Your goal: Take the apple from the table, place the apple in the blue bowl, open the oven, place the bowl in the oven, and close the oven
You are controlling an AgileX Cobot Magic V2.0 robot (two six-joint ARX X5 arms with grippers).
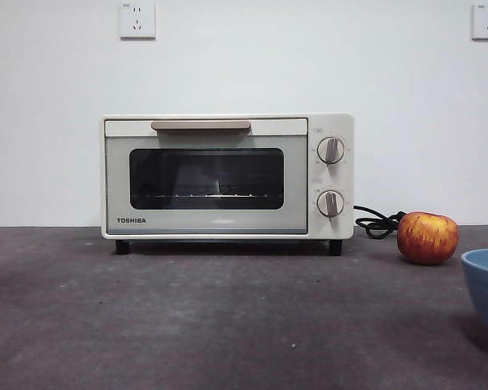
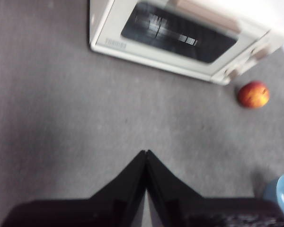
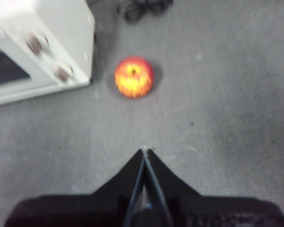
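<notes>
The apple (image 3: 134,76) is sitting on the table (image 3: 217,123), apart from the right gripper (image 3: 145,150), whose jaws are pressed together holding nothing. The apple is lying just beside the oven (image 3: 42,42), by its knobs. The left gripper (image 2: 146,152) is clenched too, hanging above the table.

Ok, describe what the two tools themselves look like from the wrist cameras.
Both look alike. The left tool is two plain matte black jaws, each a flat wedge tapering from a wide black base to a sharp tip. The right tool has the same black wedge shape, with thin pale edges along the inner faces. No markings, labels or cables show on either, and nothing of the arms behind them is in view.
</notes>
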